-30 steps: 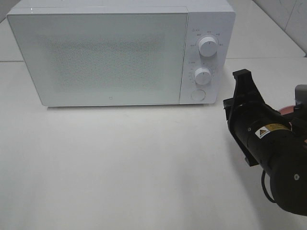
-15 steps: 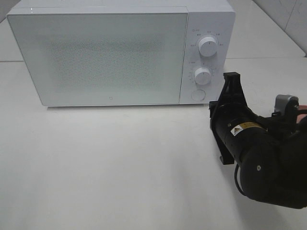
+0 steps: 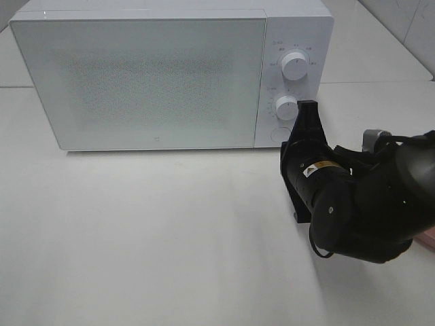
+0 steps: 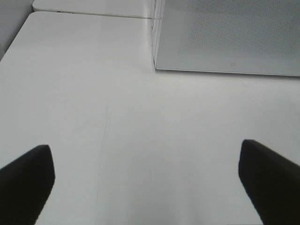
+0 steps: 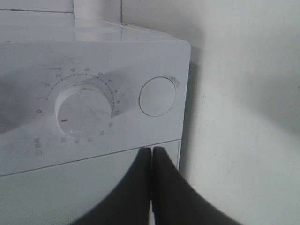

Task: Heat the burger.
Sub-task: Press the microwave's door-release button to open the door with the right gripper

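White tabletop (image 3: 170, 238) carries a closed white microwave (image 3: 136, 75); tiled wall (image 3: 408, 20) behind. Right gripper (image 5: 151, 152) pressed together near its round button (image 5: 158, 96); left gripper (image 4: 150, 173) spread.

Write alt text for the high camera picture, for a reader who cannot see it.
The right arm's black pincer, shut, points at the front of a white microwave, with its tip beside the lower knob of two. The microwave, door closed, stands on a white table.
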`<state>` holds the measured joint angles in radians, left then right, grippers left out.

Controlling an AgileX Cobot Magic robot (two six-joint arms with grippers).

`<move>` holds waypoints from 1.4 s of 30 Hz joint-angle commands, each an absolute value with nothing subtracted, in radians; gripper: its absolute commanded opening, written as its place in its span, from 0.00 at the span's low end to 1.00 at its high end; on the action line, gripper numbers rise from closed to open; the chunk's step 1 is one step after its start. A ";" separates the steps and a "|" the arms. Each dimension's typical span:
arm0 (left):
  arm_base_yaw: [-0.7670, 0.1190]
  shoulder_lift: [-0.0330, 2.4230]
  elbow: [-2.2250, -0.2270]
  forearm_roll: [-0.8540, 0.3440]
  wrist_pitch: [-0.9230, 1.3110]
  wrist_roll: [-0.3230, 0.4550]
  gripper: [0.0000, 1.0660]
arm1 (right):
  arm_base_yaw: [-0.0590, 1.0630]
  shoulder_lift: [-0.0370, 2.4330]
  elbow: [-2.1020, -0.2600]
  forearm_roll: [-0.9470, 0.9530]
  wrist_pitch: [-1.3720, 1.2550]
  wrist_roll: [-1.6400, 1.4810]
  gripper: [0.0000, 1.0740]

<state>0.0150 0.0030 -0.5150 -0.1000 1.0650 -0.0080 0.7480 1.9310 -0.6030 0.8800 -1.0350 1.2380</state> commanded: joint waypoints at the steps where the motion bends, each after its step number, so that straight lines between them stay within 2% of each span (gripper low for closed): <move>1: 0.016 -0.001 -0.515 -0.106 1.067 -0.016 0.94 | 0.710 1.965 -0.639 0.828 -1.000 1.264 0.00; 6: 0.016 -0.001 -0.515 -0.106 1.067 -0.016 0.94 | 0.680 1.985 -0.660 0.790 -0.996 1.282 0.00; 19: 0.016 -0.001 -0.515 -0.106 1.067 -0.015 0.94 | 0.571 2.042 -0.691 0.539 -0.988 1.439 0.00; 42: 0.016 -0.001 -0.515 -0.105 1.067 -0.016 0.94 | 0.536 2.120 -0.757 0.533 -1.002 1.434 0.00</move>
